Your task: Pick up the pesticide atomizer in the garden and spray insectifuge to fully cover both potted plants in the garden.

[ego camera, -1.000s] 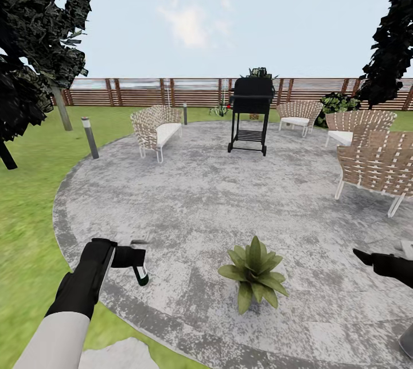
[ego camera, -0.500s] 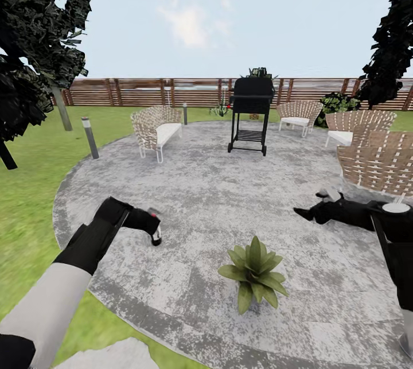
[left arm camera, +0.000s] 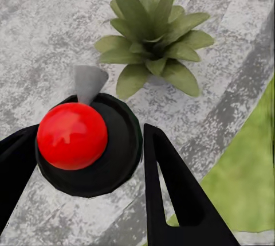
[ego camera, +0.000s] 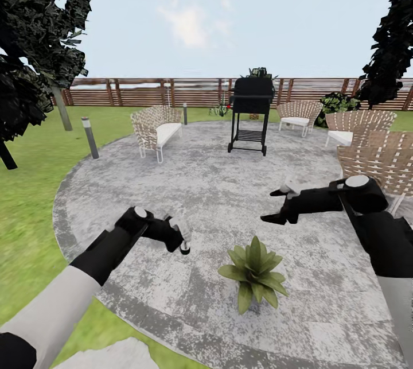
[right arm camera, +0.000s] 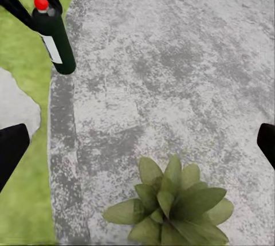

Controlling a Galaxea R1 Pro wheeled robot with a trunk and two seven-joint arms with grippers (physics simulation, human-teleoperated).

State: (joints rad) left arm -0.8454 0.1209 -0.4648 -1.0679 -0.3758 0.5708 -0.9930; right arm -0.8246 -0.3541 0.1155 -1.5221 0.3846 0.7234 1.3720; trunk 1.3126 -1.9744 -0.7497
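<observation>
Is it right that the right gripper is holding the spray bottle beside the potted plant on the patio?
No. The left gripper holds the spray bottle, as the head view shows. The right gripper is open. The potted plant does stand on the patio.

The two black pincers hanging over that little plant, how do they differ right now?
The left pincer is shut on the pesticide atomizer, while the right pincer is open and holds nothing. The left one hangs left of the potted plant; the right one sits higher up, on the plant's right. Both are black and hover above the grey patio.
</observation>
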